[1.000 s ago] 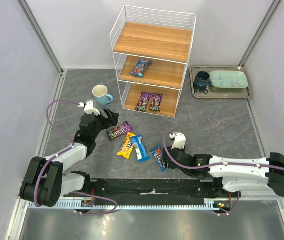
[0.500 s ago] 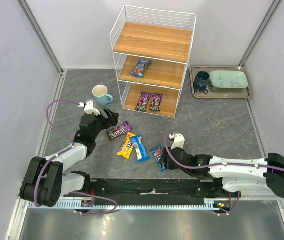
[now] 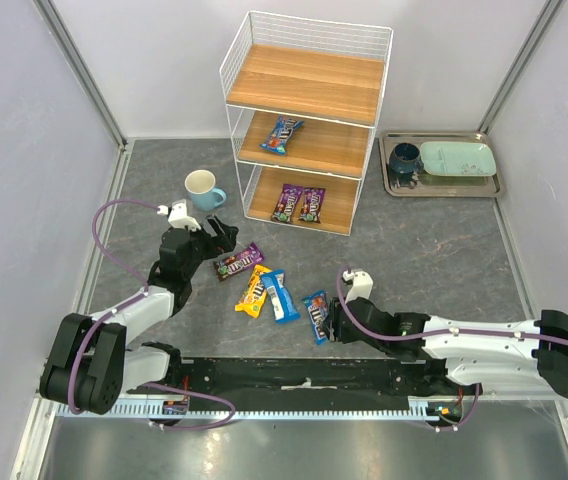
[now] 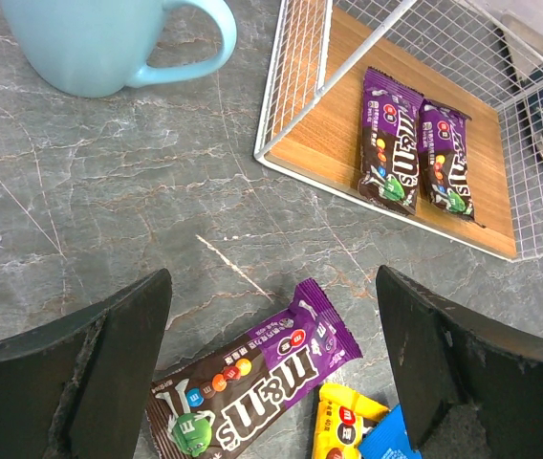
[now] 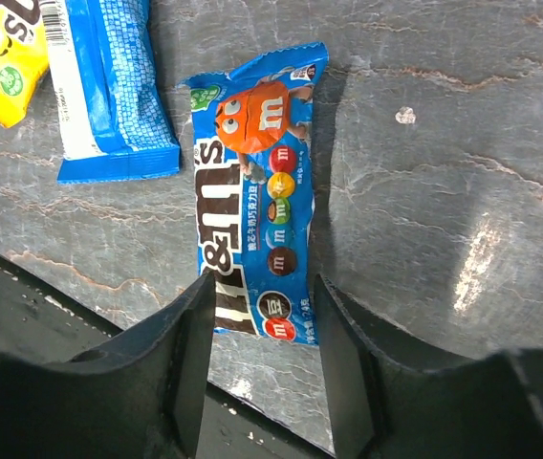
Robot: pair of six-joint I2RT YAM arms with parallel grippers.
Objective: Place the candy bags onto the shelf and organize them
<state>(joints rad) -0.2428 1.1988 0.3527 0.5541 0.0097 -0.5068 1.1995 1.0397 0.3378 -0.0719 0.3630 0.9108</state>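
The candy bags are thin, glossy film packets with loose sweets inside. They look light, floppy and slippery, and should buckle if squeezed across the width. A flat sealed end, or one long edge lifted off the surface, looks like the surest hold.

4 bags lie on the surface [image 3: 434, 260] in front of the shelf [image 3: 304, 85]. These are a blue bag [image 5: 257, 201] nearest the right arm, a second blue bag [image 3: 280, 296], a yellow bag [image 3: 253, 292] and a dark purple bag [image 4: 252, 382]. 3 are shelved: 1 blue bag [image 3: 281, 135] on the middle board and 2 purple bags [image 3: 299, 203] side by side on the bottom board. The top board is bare.

The right jaws stand apart, straddling the near end of the first blue bag, whose edges lie just at the fingers [image 5: 190, 354]. The bag lies flat and unwrinkled. Whether the fingers press it yet I cannot tell. The left jaws stand wide apart above the dark purple bag, holding nothing.

From above, the right wrist covers part of its bag. The yellow bag is cut off in both wrist views, and the purple bag's lower end runs out of the left one.
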